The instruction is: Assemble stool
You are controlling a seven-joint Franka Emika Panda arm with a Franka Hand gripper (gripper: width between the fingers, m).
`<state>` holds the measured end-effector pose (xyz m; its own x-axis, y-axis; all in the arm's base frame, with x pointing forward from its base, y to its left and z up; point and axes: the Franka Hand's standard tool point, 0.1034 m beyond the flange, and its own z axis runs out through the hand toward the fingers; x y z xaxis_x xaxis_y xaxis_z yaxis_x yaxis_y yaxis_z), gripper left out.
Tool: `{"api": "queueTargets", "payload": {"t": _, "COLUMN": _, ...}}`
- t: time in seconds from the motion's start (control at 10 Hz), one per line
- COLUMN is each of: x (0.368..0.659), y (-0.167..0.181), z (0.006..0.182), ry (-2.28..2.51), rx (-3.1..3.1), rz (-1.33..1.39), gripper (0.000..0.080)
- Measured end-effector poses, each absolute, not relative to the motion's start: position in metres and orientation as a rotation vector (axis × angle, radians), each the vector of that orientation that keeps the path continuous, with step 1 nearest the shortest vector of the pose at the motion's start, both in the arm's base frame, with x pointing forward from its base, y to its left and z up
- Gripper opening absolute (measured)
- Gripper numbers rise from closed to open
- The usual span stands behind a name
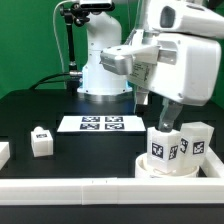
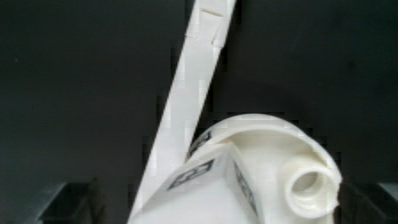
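The stool's round white seat (image 1: 176,168) lies at the exterior view's lower right. Two tagged white legs stand on it, one nearer the middle (image 1: 165,146) and one to the right (image 1: 197,139). My gripper (image 1: 163,118) hangs straight over the first leg, fingers reaching down to its top. In the wrist view that leg (image 2: 249,170) fills the space between my fingers, a hole in the seat showing beside it. The gripper (image 2: 222,205) looks open, with dark gaps on both sides of the leg. A third leg (image 1: 41,141) lies loose at the left.
The marker board (image 1: 103,124) lies flat in the middle of the black table. A long white border rail (image 1: 90,186) runs along the front edge and shows in the wrist view (image 2: 196,80). Another white part (image 1: 3,152) sits at the far left. The arm's base (image 1: 100,70) stands behind.
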<state>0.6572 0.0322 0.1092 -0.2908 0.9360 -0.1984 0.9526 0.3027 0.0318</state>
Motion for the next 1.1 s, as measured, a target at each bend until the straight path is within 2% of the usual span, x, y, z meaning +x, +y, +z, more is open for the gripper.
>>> {"api": "queueTargets", "payload": {"t": 0.2, "x": 0.656, "y": 0.043, "z": 0.107, "ry": 2.474, "rx": 1.607, "rz": -0.172, "gripper": 0.0649}}
{"api": "queueTargets", "payload": {"t": 0.7, "x": 0.646, "y": 0.062, "z": 0.087, "ry": 2.512, "rx": 1.621, "rz": -0.212, "gripper": 0.0649}}
{"api": "queueTargets", "payload": {"t": 0.8, "x": 0.646, "y": 0.062, "z": 0.087, "ry": 2.507, "rx": 1.629, "rz": -0.212, "gripper": 0.0518}}
{"api": "queueTargets", "payload": {"t": 0.9, "x": 0.646, "y": 0.062, "z": 0.087, "ry": 2.506, "rx": 1.631, "rz": -0.212, "gripper": 0.0518}}
{"api": "queueTargets", "payload": {"t": 1.0, "x": 0.645, "y": 0.061, "z": 0.086, "ry": 2.505, "rx": 1.633, "rz": -0.214, "gripper": 0.0379}}
{"api": "queueTargets", "payload": {"t": 1.1, "x": 0.645, "y": 0.06, "z": 0.086, "ry": 2.505, "rx": 1.634, "rz": -0.214, "gripper": 0.0344}}
